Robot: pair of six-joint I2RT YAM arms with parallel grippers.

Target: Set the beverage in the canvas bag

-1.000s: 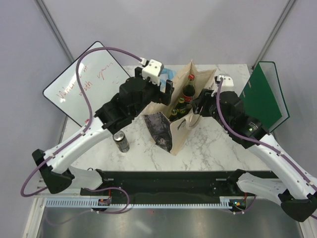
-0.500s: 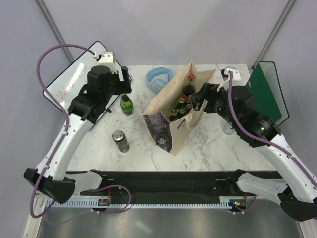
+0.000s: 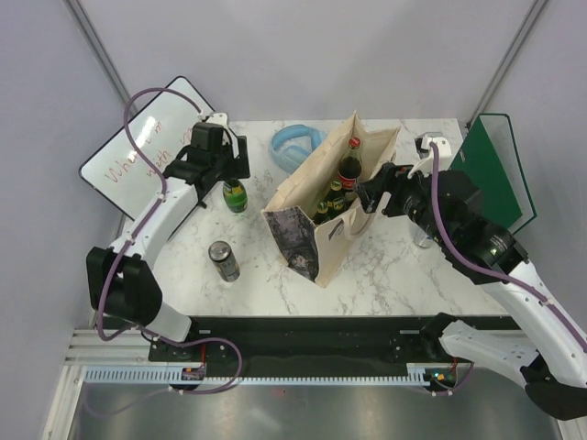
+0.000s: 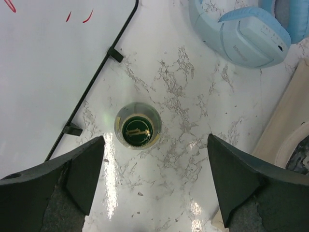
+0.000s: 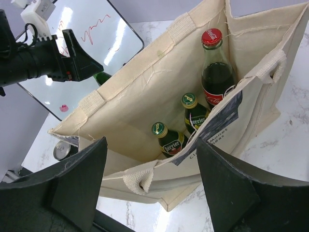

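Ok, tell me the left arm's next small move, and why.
Probably lower the left gripper straight down: the green bottle stands upright outside the canvas bag, roughly centred between its open jaws and not yet gripped.

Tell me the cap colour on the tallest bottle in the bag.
Red; the cola bottle shows best in the right wrist view.

Bright, even light fills every view, shadows are soft, and pale glare streaks the marble surface (image 4: 169, 159) under the left wrist.
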